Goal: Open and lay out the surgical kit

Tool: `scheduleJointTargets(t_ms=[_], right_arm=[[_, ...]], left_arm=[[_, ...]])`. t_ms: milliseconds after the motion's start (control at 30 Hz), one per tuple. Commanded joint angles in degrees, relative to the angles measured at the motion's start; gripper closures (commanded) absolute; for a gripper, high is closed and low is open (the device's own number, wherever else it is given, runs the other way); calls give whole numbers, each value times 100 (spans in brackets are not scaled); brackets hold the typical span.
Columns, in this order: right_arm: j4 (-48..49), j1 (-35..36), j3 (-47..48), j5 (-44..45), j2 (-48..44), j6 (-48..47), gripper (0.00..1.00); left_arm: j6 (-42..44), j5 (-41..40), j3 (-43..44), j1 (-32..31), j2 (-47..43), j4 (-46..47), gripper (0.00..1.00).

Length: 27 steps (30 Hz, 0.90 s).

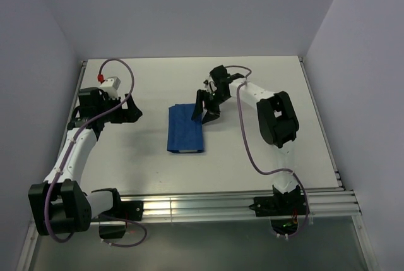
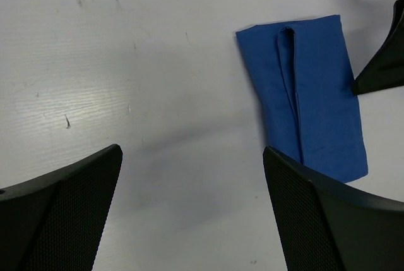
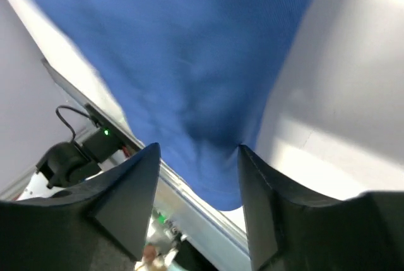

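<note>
Two arms reach over the white counter (image 1: 151,176) in the top view. The royal-blue cloth wrap (image 1: 185,129) lies folded shut as a long rectangle near the middle. Bare counter shows on all its sides, and its edges lie well apart from the walls (image 1: 38,62). The right pincer (image 1: 205,108) hangs at the wrap's far right corner. The left pincer (image 1: 130,110) sits well to the left, with open surface between it and the cloth.

From the left wrist, we see the left pincer (image 2: 192,157) spread wide with nothing between its fingers, only bare counter. The cloth wrap (image 2: 309,94) lies ahead to the right, with a raised fold (image 2: 289,75) running down its length. One dark finger (image 2: 385,62) of the right pincer is just beside the wrap's right edge.

From the right wrist, the right pincer (image 3: 199,151) stands partly open. Blurred blue cloth (image 3: 189,62) fills the gap between its fingers, and we cannot tell whether they touch it. Beyond the cloth's edge lies the counter's near rail (image 3: 202,220).
</note>
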Motion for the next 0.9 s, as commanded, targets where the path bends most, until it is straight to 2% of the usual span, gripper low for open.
scheduleJointTargets(t_ms=[0,33,133,200,267,367,500,600,867], right_arm=[[-320,-213,749,336,-436,-456,36],[-390,-257,959,728,-516,-527,33],[-488,-171,1198,1564,-893,-704,32],[-522,22,1321,2504,-1052,-660,33],[-863,521,1707,3678,-1044,-564,39],[-1347,1259,2287,4570,-737,-493,41],[-1455,1894,2552,4845,-447,-256,42],[-1498,2228,2640,5169,-280,-150,47],[-1551,2660,2482,5548,151,8,44]], left_arm=[[-120,346,-19,1,-257,336,3],[-138,337,-19,10,-292,344,3],[-278,57,-28,10,-363,362,2],[-436,-407,-11,10,-398,353,2],[-629,-690,59,27,-424,310,2],[-884,-1034,278,176,-372,73,2],[-1096,-1148,499,439,-319,-209,1],[-1201,-1078,578,729,-319,-314,1],[-1290,-814,543,1213,-345,-385,1]])
